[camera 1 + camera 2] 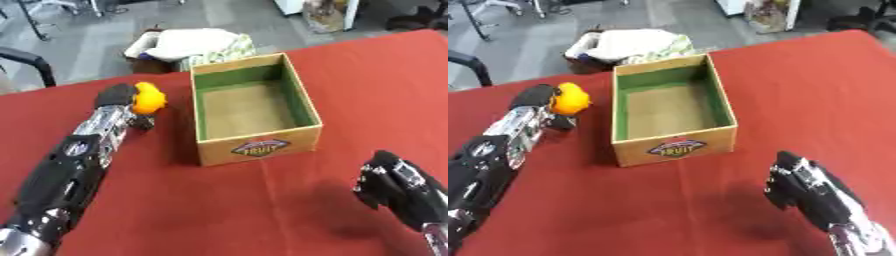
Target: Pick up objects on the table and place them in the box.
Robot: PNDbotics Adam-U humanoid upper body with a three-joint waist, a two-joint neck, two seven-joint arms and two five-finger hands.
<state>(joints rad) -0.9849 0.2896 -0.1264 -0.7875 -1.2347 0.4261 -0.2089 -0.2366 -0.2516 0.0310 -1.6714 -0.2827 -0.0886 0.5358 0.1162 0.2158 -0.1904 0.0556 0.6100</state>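
Just left of the box (pixel 254 112), near its far left corner, an orange ball-like object (pixel 149 98) sits in the left hand (pixel 118 97), whose fingers are curled round it from the far side so that much of it bulges out toward the box. It looks lifted a little off the red surface (pixel 262 210), though I cannot be sure of the gap beneath it. The box is open-topped, green inside, bare on its floor, with a label on the near wall. To my eye the worry is that wall on the left: if the hand travels sideways without rising enough, the object or the knuckles could catch the rim and shove the light cardboard across the cloth, or knock the object free. A round thing held mostly from one side might also roll out mid-carry. The right hand (pixel 794 182) hangs low near the front right, well clear of the box, fingers curled on nothing, so it would not steady anything.
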